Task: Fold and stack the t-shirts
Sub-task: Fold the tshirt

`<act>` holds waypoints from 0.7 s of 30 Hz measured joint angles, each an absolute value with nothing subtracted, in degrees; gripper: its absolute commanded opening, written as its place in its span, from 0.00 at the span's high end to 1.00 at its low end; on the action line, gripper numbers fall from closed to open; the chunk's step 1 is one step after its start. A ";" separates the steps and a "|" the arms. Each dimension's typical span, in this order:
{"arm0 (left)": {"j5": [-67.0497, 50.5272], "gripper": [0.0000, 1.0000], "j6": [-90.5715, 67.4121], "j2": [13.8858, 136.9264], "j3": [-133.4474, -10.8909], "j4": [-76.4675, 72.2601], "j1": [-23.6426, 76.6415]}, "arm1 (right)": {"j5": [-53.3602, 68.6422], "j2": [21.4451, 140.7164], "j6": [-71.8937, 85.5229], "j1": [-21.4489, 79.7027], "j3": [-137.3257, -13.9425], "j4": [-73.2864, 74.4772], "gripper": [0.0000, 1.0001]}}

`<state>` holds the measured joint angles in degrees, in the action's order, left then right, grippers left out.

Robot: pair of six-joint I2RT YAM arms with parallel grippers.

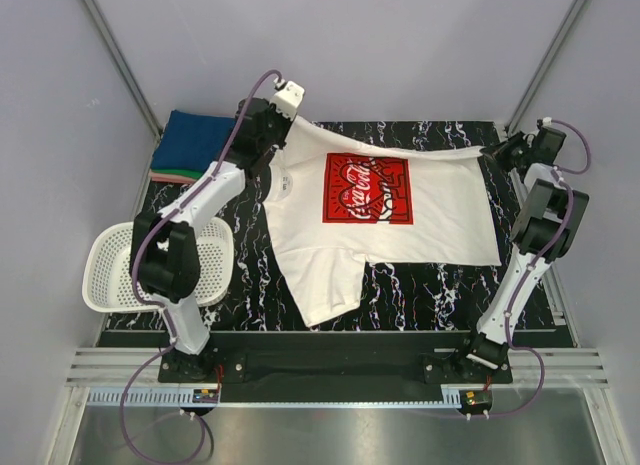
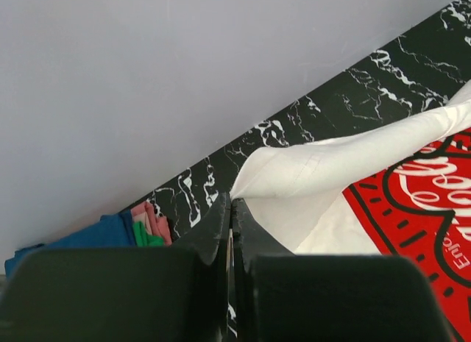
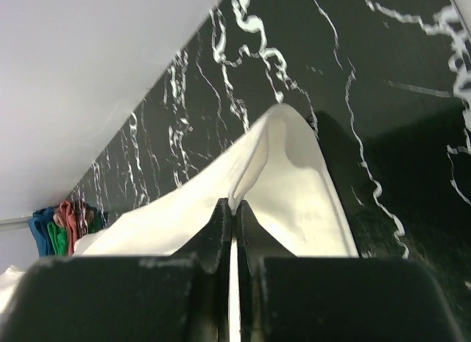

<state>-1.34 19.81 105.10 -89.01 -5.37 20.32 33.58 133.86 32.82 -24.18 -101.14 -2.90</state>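
At my far left the white mesh basket [image 1: 110, 270] sits at the mat's [image 1: 440, 285] edge, and behind it lies the stack of folded shirts [image 1: 195, 145], blue on top with green and pink beneath. My left gripper [image 2: 230, 202] is pinched fully together on the far shoulder of the white t-shirt [image 1: 400, 215]. That shirt lies print-up across the middle of the mat, its red chest print [image 1: 367, 189] showing, one sleeve trailing toward me. Its long axis runs left to right, collar on the left, hem on the right. My right gripper [image 3: 234, 204] is clamped tight on the far hem corner, the cloth tented up.
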 measured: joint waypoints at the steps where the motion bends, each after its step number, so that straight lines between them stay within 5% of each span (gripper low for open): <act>1: -1.32 1.00 19.79 104.09 -87.48 -5.23 20.32 | 33.65 133.78 32.77 -24.29 -100.77 -2.35 1.00; 21: 1.32 1.00 19.11 99.46 -71.94 8.10 21.82 | 30.48 124.09 30.44 -26.04 -87.15 9.13 1.00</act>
